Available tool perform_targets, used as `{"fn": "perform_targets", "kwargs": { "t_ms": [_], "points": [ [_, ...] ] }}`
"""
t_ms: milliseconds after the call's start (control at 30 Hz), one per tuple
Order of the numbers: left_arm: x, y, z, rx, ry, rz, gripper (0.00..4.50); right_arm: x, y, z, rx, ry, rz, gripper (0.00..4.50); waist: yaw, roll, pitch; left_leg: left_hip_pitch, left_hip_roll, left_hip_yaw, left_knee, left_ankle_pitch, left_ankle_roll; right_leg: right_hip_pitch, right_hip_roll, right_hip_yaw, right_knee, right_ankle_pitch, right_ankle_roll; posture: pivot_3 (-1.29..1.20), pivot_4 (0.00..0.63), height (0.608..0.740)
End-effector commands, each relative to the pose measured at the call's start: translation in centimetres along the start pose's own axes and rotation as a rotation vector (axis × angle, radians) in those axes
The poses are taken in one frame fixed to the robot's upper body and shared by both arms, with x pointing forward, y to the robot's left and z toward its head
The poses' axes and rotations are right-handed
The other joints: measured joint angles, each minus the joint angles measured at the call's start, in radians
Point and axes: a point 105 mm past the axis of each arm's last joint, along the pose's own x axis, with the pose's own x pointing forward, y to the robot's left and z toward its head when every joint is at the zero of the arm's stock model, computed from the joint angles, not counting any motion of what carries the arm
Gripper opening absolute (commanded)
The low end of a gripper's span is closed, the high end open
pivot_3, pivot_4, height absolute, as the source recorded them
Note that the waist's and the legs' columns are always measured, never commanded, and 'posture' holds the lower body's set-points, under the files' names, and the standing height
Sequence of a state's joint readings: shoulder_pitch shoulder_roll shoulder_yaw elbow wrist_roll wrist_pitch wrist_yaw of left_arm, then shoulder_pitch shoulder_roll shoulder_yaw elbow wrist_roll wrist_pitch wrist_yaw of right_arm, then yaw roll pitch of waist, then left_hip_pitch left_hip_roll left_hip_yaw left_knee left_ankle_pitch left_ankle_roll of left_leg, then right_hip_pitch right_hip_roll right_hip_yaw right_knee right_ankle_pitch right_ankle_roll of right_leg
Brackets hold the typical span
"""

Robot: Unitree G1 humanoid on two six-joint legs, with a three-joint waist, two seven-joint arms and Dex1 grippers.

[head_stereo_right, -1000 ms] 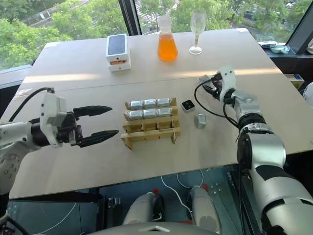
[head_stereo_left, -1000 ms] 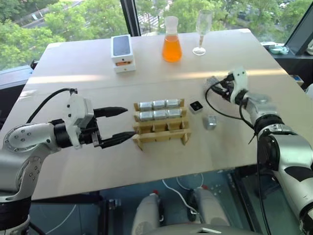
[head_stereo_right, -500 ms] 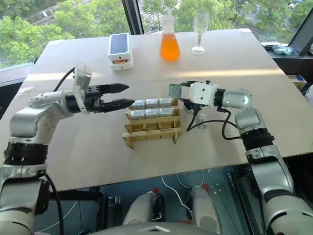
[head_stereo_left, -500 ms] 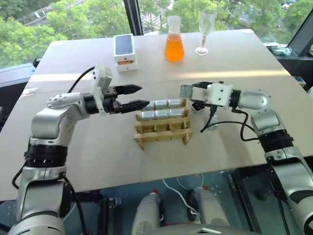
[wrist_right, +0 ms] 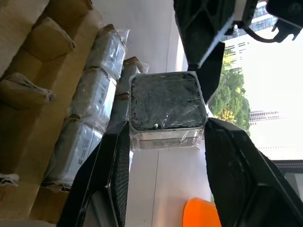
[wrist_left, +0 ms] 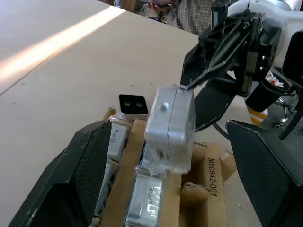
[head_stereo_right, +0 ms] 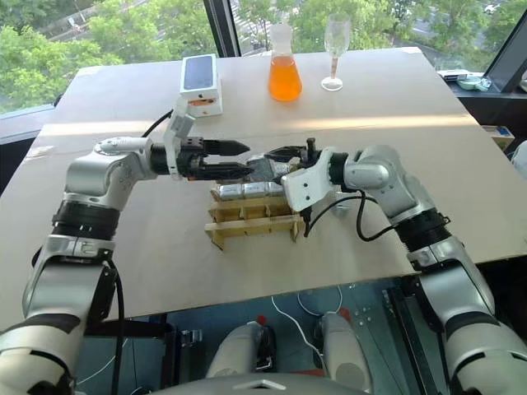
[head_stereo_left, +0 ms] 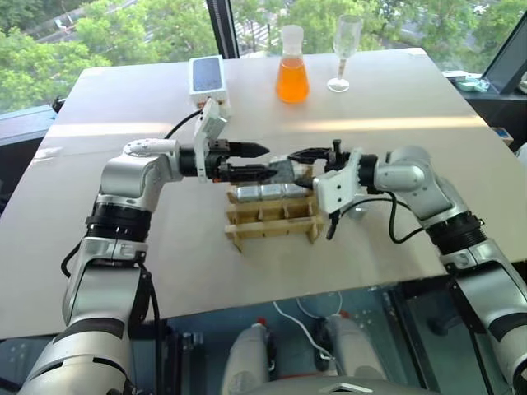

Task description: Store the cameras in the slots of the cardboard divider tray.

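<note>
While both arms meet over the far end of the tray [head_stereo_left: 272, 216], a wrapped camera [wrist_right: 166, 109] is clamped between the fingers of the right gripper [head_stereo_left: 290, 156], held up in the air just above the tray's far row. The left gripper [head_stereo_left: 262, 160] is seen right beside it, jaws spread wide, one finger [wrist_left: 78, 175] on each side of the held camera in the left wrist view and nothing gripped; whether those fingers touch the camera cannot be told. The held camera's silvery side [wrist_left: 171, 125] is shown tilted above the cardboard strips. Below it, the two far rows are filled with stored cameras [head_stereo_right: 245, 190], lying side by side in clear wrap, while the near rows are left open. On the table [head_stereo_left: 165, 271] just right of the tray, a loose camera [wrist_left: 133, 104] is spotted, black face up. Further back, a white phone box [head_stereo_left: 207, 80], an orange flask [head_stereo_left: 292, 78] and a glass [head_stereo_left: 342, 51] are lined up near the window edge.
</note>
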State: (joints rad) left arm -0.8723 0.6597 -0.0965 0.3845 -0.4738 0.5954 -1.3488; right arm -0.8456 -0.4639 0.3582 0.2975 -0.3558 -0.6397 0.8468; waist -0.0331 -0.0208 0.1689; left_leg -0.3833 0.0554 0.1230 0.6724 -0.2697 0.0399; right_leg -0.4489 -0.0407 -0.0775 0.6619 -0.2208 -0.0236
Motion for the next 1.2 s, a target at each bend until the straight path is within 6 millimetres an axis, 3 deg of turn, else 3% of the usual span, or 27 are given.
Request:
{"fn": "perform_targets", "kwargs": {
  "t_ms": [33, 533, 667, 700, 833, 1033, 1067, 1133, 1200],
  "points": [
    [-0.1, -0.4, 1.2, 0.031, 0.016, -0.039, 3.98, 0.1, -1.3, 1.3, -0.099, -0.030, -0.022, 1.68, 0.000, 0.000, 0.000, 0.000, 0.000, 0.000, 0.000, 0.000, 0.000, 0.000, 0.000, 0.000, 0.000, 0.000, 0.000, 0.00, 0.150, 0.740],
    [0.2, -0.7, 0.3, 0.052, 0.133, -0.074, 3.98, 0.3, -1.1, 1.7, -0.164, -0.049, 0.005, 1.68, 0.000, -0.001, 0.000, 0.000, 0.000, 0.000, 0.000, 0.000, 0.000, 0.000, 0.000, 0.000, 0.000, 0.000, 0.000, 0.00, 0.150, 0.740],
    [0.2, -0.5, 0.4, 0.051, 0.126, -0.069, 2.85, 0.5, -0.8, 2.0, -0.163, -0.061, 0.008, 1.68, 0.000, -0.001, 0.000, 0.000, 0.000, 0.000, 0.000, 0.000, 0.000, 0.000, 0.000, 0.000, 0.000, 0.000, 0.000, 0.00, 0.150, 0.740],
    [0.2, -0.6, 0.4, 0.051, 0.124, -0.071, 2.26, 0.6, -0.7, 2.0, -0.162, -0.062, 0.011, 1.68, 0.000, -0.001, 0.000, 0.000, 0.000, 0.000, 0.000, 0.000, 0.000, 0.000, 0.000, 0.000, 0.000, 0.000, 0.000, 0.00, 0.150, 0.740],
    [0.3, -0.9, 0.3, 0.051, 0.127, -0.089, 0.68, 0.6, -0.6, 2.1, -0.157, -0.065, 0.011, 1.68, 0.001, -0.001, 0.000, 0.000, 0.000, 0.000, 0.001, 0.000, 0.000, 0.000, 0.000, 0.000, 0.001, 0.000, 0.000, 0.00, 0.150, 0.740],
    [0.3, -0.8, -0.2, 0.048, 0.140, -0.088, 0.70, 0.4, -1.3, 1.9, -0.145, -0.045, -0.026, 1.68, 0.000, -0.001, 0.000, 0.000, 0.000, 0.000, 0.001, 0.000, 0.000, 0.000, 0.000, 0.000, 0.001, 0.000, 0.000, 0.00, 0.150, 0.740],
    [0.3, -0.8, -0.2, 0.050, 0.140, -0.085, 0.70, 0.3, -1.3, 1.9, -0.139, -0.045, -0.030, 2.70, 0.001, -0.001, 0.000, 0.000, 0.000, 0.000, 0.001, 0.000, 0.000, 0.000, 0.000, 0.000, 0.001, 0.000, 0.000, 0.00, 0.150, 0.740],
    [0.2, -0.7, -0.1, 0.055, 0.132, -0.073, 0.70, -0.1, -1.7, 2.1, -0.109, -0.061, -0.085, 3.31, 0.001, -0.001, 0.000, 0.000, 0.000, 0.000, 0.001, 0.000, 0.000, 0.000, 0.000, 0.000, 0.001, 0.000, 0.000, 0.00, 0.150, 0.740],
    [0.0, -0.6, 0.1, 0.067, 0.123, -0.061, 0.70, -0.6, -1.8, 2.0, -0.058, -0.055, -0.115, 4.31, 0.002, -0.001, 0.001, 0.000, 0.000, 0.000, 0.001, 0.000, 0.000, 0.000, 0.000, 0.000, 0.001, 0.000, 0.000, 0.00, 0.150, 0.740]
  ]
}}
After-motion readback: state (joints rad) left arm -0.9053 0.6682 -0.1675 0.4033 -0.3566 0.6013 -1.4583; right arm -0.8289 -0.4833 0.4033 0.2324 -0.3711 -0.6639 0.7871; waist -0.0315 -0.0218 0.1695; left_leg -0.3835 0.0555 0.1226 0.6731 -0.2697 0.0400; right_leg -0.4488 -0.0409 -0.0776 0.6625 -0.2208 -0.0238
